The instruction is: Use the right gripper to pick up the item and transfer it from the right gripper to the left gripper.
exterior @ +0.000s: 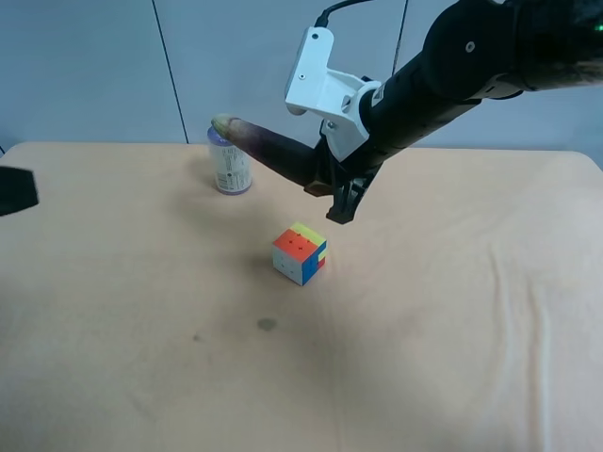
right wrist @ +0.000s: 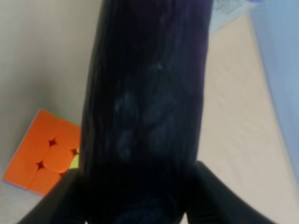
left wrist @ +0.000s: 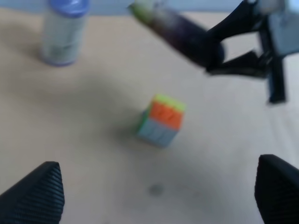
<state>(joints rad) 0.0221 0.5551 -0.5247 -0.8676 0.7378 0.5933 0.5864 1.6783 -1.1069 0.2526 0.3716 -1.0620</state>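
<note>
My right gripper (exterior: 330, 184) is shut on the thick end of the dark purple eggplant (exterior: 273, 151) and holds it in the air above the table. The paler stem end points toward the can. In the right wrist view the eggplant (right wrist: 145, 116) fills the frame between the two black fingers (right wrist: 60, 200). The left wrist view shows the eggplant (left wrist: 177, 32) in the right gripper (left wrist: 219, 51), above and beyond the cube. My left gripper (left wrist: 159, 186) is open and empty, high over the table, well apart from the eggplant. A black part of it (exterior: 14, 188) shows at the exterior view's left edge.
A multicoloured puzzle cube (exterior: 301, 252) sits on the tan table (exterior: 424, 358) below the held eggplant; it also shows in the right wrist view (right wrist: 46, 156) and the left wrist view (left wrist: 162, 120). A purple-lidded can (exterior: 229, 162) stands behind the stem end. A small dark stain (exterior: 268, 325) marks the cloth.
</note>
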